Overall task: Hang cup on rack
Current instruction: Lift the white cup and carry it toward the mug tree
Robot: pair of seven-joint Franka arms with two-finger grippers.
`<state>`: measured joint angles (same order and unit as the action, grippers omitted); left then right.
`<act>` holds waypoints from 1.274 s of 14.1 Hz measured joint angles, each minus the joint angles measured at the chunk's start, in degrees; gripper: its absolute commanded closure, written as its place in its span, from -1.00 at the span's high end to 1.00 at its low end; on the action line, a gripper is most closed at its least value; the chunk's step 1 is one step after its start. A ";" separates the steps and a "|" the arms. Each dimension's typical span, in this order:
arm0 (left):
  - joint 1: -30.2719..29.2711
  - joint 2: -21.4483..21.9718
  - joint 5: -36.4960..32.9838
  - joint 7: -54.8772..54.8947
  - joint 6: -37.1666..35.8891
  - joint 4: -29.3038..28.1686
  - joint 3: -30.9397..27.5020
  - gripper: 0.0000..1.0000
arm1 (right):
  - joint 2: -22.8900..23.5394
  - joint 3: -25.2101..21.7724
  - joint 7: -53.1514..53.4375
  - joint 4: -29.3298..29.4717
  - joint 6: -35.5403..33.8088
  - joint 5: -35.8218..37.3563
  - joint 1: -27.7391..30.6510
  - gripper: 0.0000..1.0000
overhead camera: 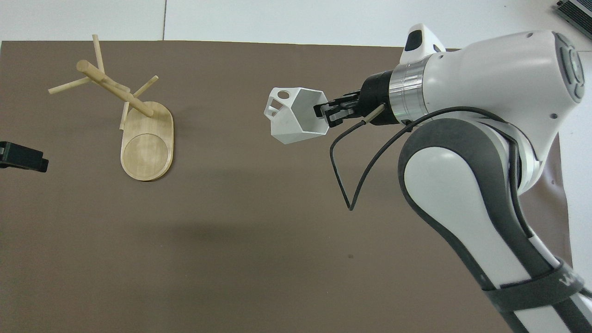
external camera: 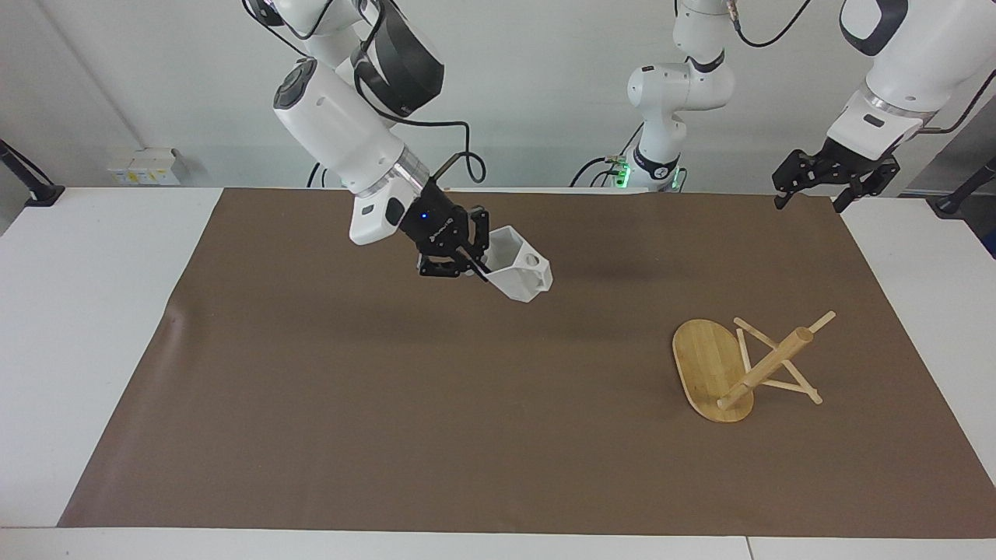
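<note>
My right gripper [external camera: 477,260] is shut on the rim wall of the white faceted cup [external camera: 520,273] and holds it in the air over the middle of the brown mat. The cup is tipped on its side, with its closed bottom pointing toward the rack. In the overhead view the right gripper [overhead camera: 324,113] grips the cup [overhead camera: 293,121] at its open mouth. The bamboo rack [external camera: 747,365] stands on its oval base toward the left arm's end of the table, apart from the cup; it also shows in the overhead view [overhead camera: 138,120]. My left gripper [external camera: 832,185] is open and empty and waits over the mat's corner.
A brown mat [external camera: 482,404] covers most of the white table [external camera: 85,311]. Only the tip of the left gripper [overhead camera: 22,157] shows in the overhead view, beside the rack's base. A black cable [overhead camera: 344,185] loops down from the right wrist.
</note>
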<state>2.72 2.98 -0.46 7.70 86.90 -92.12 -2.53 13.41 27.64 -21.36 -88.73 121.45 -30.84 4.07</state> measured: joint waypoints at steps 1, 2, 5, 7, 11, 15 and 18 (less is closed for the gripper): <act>0.00 0.00 0.00 0.00 0.00 0.00 0.00 1.00 | -0.10 0.60 -3.46 0.23 0.02 -3.08 -0.01 -1.00; 0.00 0.00 0.00 0.00 0.00 0.00 0.00 1.00 | -0.12 0.84 -7.61 0.31 0.04 -6.29 0.00 -1.00; 0.00 0.00 0.00 0.00 0.00 0.00 0.00 1.00 | -0.13 0.82 -19.49 0.42 0.07 -14.77 0.11 -1.00; 0.00 0.00 0.00 0.00 -0.10 -0.01 -0.01 1.00 | -0.21 0.83 -25.37 0.64 0.09 -19.51 0.11 -1.00; 0.00 0.03 0.00 -0.40 -0.35 -0.02 -0.08 1.00 | -0.53 0.93 -27.99 0.99 1.36 -22.88 0.05 -1.00; 0.91 0.23 1.40 -10.82 -0.54 -0.02 1.58 1.00 | -0.56 2.14 -27.99 0.96 4.65 -25.00 -0.33 -1.00; 1.58 0.26 10.32 -29.91 0.29 -0.02 3.50 1.00 | -0.57 2.81 -27.75 0.79 7.58 -27.28 -1.71 -1.00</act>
<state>4.30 3.24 9.86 -22.21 87.18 -92.13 0.97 12.85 30.45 -49.11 -87.94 129.03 -58.12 2.36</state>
